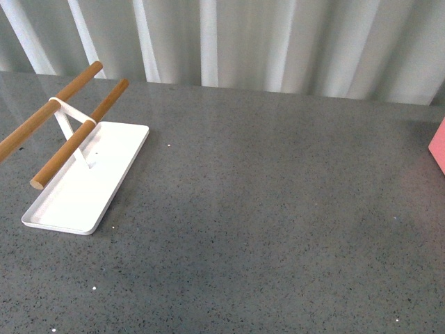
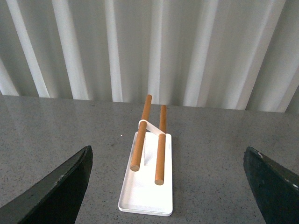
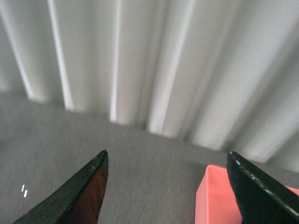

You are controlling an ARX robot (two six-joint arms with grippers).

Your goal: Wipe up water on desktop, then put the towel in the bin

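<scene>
Towel not visible anywhere; bin lies nearest right tool, both tools spread empty, left tool facing tray.

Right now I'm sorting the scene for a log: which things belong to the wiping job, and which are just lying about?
Job:
desktop
bin, only its edge shows
The towel is not in view.

Lying about:
white tray
two wooden rods on its stand
curtain behind

A flat white tray is sitting at nine o'clock, carrying two wooden rods on a white stand. White pleated curtains are hanging at twelve o'clock.
</scene>
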